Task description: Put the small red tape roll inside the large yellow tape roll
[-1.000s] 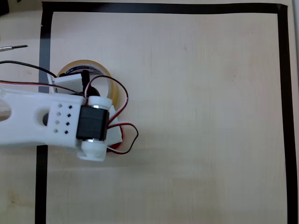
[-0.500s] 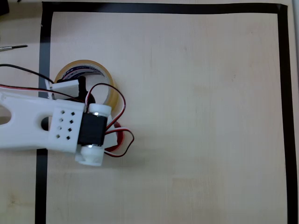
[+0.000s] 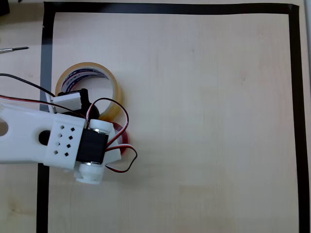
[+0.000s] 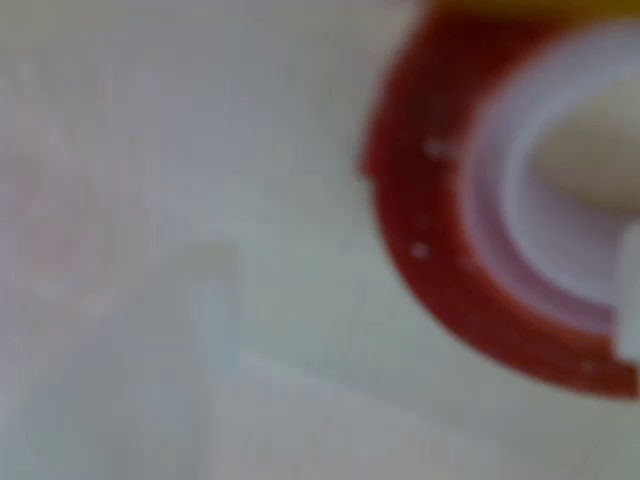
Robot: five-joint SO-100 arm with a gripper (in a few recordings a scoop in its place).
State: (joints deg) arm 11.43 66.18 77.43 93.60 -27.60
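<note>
Beside yellow tape roll (image 3: 112, 85) | red tape roll (image 4: 440, 260) flat | arm (image 3: 29, 141) above

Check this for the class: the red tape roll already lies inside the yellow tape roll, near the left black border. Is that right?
Not quite. In the overhead view the red tape roll lies outside the yellow tape roll, below it and half hidden under the arm. Both do lie near the left black border.

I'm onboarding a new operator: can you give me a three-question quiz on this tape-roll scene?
1. True or false: the small red tape roll already lies inside the large yellow tape roll.
2. In the overhead view, the yellow roll sits near which edge of the black tape border: A left, B right?
3. What colour is the red roll's inner core in the wrist view?

Key: 1 false; 2 A; 3 white.
</note>
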